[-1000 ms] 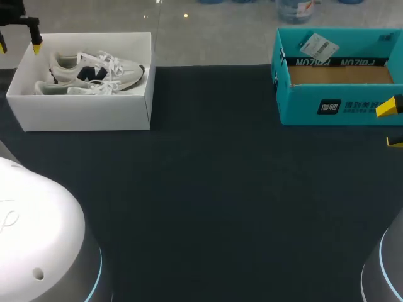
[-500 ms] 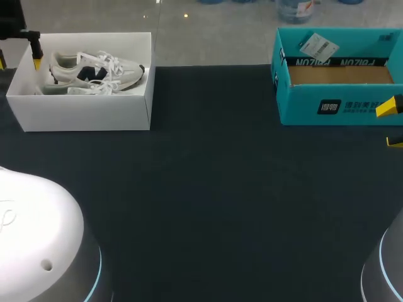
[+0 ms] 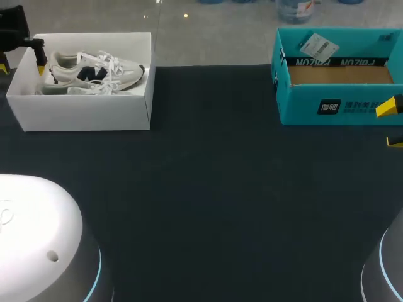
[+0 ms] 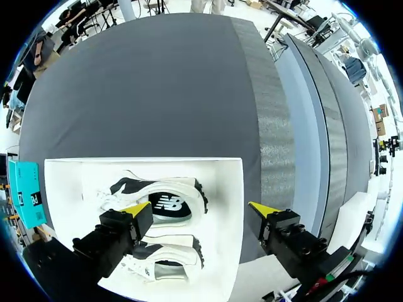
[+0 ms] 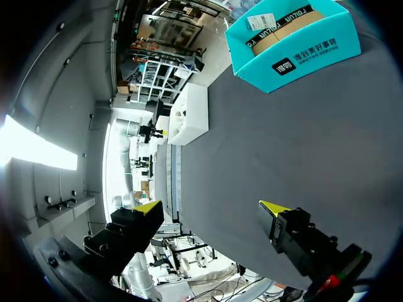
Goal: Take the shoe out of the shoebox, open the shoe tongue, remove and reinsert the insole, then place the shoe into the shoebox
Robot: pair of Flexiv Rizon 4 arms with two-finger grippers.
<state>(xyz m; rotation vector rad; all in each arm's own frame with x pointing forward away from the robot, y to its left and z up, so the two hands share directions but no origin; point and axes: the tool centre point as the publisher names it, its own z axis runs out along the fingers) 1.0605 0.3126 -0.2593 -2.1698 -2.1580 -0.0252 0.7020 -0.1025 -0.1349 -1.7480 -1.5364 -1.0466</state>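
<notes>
Left gripper (image 3: pixel 21 66): we see it spread wide, holding nothing, at the white shoebox's end near the table's far left corner. In the head view one yellow tip sits inside the box by the shoes' heels and the other outside the end wall.
Left gripper, wrist view (image 4: pixel 200 209): one finger lies over the middle of the two shoes, the other past the box's wall. We cannot tell whether either finger touches a shoe.
Right gripper (image 3: pixel 391 126): we see it parted and bare at the table's right edge, just in front of the teal box. From its own wrist view (image 5: pixel 211 207) dark table, its edge and the room beyond lie between the fingers.
White shoebox (image 3: pixel 88 113): it stands lidless at the table's far left. It also shows under the left gripper (image 4: pixel 220 189) and far ahead of the right gripper (image 5: pixel 189 116).
Shoes: a pale pair with dark side panels and white laces lies in the white shoebox, side by side. We mark the farther shoe (image 3: pixel 94 69) (image 4: pixel 160 198) and the nearer shoe (image 3: pixel 75 89) (image 4: pixel 167 258).
Teal box (image 3: pixel 340 104) (image 5: pixel 293 44): it stands open at the far right, well apart from the white shoebox, with brown card inside and a white tag on its back flap.
Table (image 3: pixel 220 189): we see a dark cloth surface under both boxes.
</notes>
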